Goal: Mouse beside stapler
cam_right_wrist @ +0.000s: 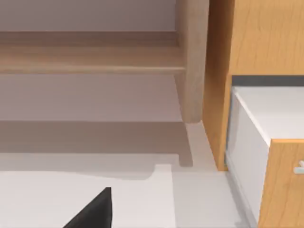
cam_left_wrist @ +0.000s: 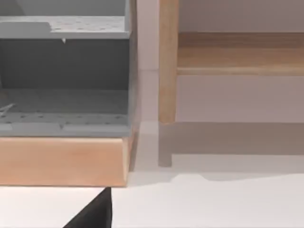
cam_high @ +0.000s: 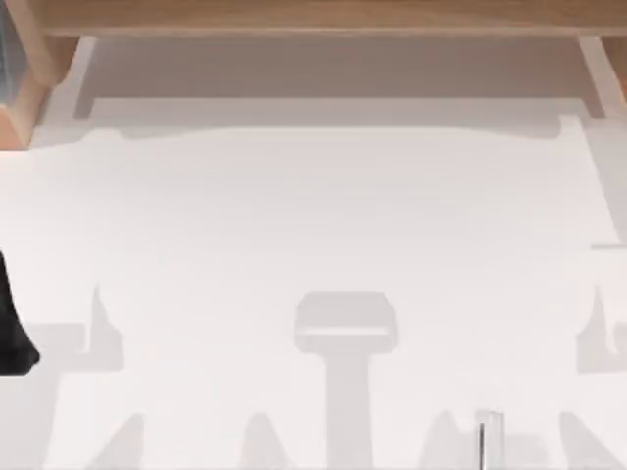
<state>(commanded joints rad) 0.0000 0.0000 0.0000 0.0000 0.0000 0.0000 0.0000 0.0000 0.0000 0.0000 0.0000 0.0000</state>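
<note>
Left arm (cam_high: 12, 323): a dark shape at the table's left edge, near side, parked low.
Left gripper (cam_left_wrist: 92, 213): a black wedge of it hangs over the white table (cam_high: 313, 225), facing the far left corner; I cannot tell how wide it stands or whether it holds anything.
Far left corner: a grey perforated rack (cam_left_wrist: 64, 71) on a wooden plinth (cam_left_wrist: 61, 161), beside a wooden post (cam_left_wrist: 167, 61).
Far edge: a long wooden shelf (cam_high: 313, 15) runs left to right above the tabletop.
Mouse and stapler: I cannot tell where either lies, so neither the way from a gripper nor the mouse's long axis can be judged.
Nearer arm: undecided, by my reckoning, until the mouse is found.
Near right: a small clear upright sliver (cam_high: 487, 436) by the near edge; too small to name.
Right gripper (cam_right_wrist: 92, 213): a matching black wedge, facing the far right corner; its width I cannot tell.
Far right corner: a wooden cabinet (cam_right_wrist: 266, 38) with a white drawer (cam_right_wrist: 256, 137).
</note>
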